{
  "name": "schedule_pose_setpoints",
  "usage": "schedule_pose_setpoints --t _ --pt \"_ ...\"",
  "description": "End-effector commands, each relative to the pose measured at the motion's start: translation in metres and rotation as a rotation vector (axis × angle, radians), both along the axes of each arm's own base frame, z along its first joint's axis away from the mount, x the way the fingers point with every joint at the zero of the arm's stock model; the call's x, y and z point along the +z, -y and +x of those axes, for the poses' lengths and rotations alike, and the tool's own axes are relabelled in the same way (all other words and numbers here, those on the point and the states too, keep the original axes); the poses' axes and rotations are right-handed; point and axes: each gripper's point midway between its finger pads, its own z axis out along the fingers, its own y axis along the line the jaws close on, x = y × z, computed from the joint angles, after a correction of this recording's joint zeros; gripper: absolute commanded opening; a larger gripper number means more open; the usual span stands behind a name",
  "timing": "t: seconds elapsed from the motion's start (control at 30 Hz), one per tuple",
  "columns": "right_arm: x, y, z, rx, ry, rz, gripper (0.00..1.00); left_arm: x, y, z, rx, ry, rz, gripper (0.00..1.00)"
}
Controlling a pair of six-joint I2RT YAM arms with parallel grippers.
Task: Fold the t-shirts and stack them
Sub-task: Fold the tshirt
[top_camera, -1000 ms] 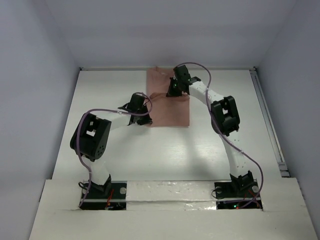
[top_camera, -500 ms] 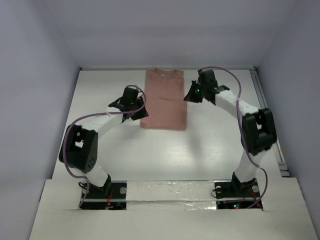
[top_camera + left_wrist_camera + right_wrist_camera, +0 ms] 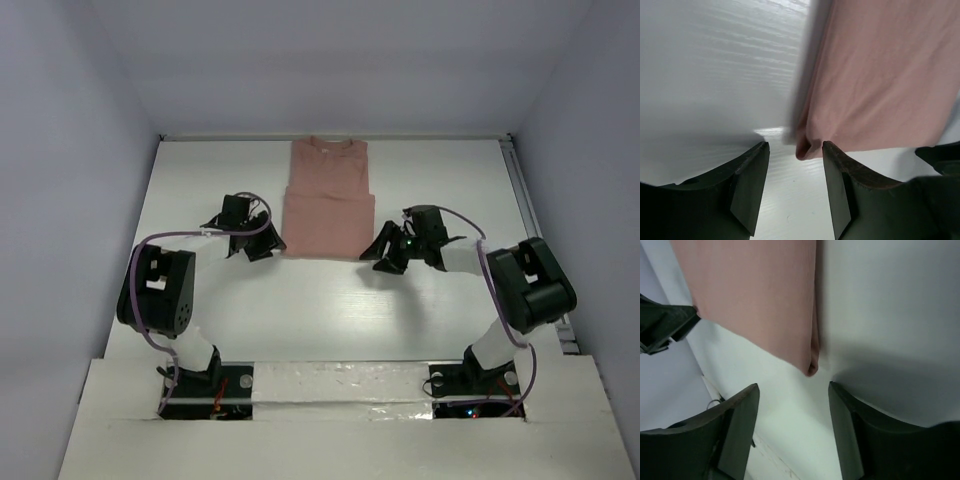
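Both arms withdrew nearward; left gripper and right gripper spread, empty, a hem corner just ahead of each. Dusty salmon-pink cotton t-shirt judged limp, light: pinch corners.

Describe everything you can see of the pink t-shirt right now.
The t-shirt is dusty salmon pink and looks like soft knit. It lies flat on the white table, collar toward the far edge. Its sleeves are folded in, making a long narrow rectangle; no print shows. Each near corner sits between open fingers, the left pincer at one and the right pincer at the other. Neither is closed on the cloth.
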Motion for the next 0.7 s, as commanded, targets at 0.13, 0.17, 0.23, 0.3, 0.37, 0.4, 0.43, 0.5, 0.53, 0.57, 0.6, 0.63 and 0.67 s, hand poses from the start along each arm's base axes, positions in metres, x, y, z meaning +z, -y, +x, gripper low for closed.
schedule_pose_setpoints --t 0.13,0.17,0.23,0.3,0.37,0.4,0.43,0.5,0.53,0.57,0.6,0.63,0.67 --pt "-0.031 0.015 0.020 -0.145 -0.003 0.023 0.55 -0.032 0.004 -0.016 -0.040 -0.075 0.011 0.45" --pt "-0.032 0.015 0.021 -0.151 -0.001 0.025 0.50 -0.034 0.004 -0.016 -0.038 -0.075 0.012 0.44" --pt "-0.032 0.016 0.023 -0.170 -0.002 0.024 0.50 -0.037 0.008 -0.020 -0.048 -0.084 0.010 0.38" --pt "-0.032 0.017 0.024 -0.178 -0.001 0.019 0.43 -0.040 0.013 -0.024 -0.064 -0.096 0.011 0.32" --pt "-0.033 0.018 0.024 -0.183 -0.002 0.014 0.40 -0.042 0.016 -0.025 -0.069 -0.100 0.011 0.26" --pt "-0.034 0.018 0.024 -0.179 -0.004 0.015 0.34 -0.042 0.016 -0.026 -0.068 -0.104 0.010 0.24" --pt "-0.035 0.018 0.024 -0.183 -0.005 0.010 0.34 -0.043 0.015 -0.026 -0.066 -0.106 0.014 0.22" --pt "-0.034 0.018 0.028 -0.179 0.014 0.005 0.35 -0.042 0.013 -0.029 -0.061 -0.115 0.027 0.22" --pt "-0.039 0.019 0.027 -0.174 -0.007 -0.007 0.34 -0.043 0.011 -0.029 -0.060 -0.115 0.037 0.22" --pt "-0.037 0.018 0.031 -0.173 0.005 -0.008 0.30 -0.040 0.011 -0.029 -0.061 -0.105 0.036 0.22" --pt "-0.035 0.018 0.032 -0.176 0.011 -0.004 0.26 -0.039 0.010 -0.027 -0.057 -0.099 0.041 0.22" --pt "-0.035 0.021 0.035 -0.183 0.011 -0.004 0.23 -0.038 0.009 -0.027 -0.054 -0.100 0.048 0.22" --pt "-0.035 0.021 0.036 -0.181 0.013 -0.008 0.19 -0.039 0.007 -0.031 -0.053 -0.118 0.056 0.22"
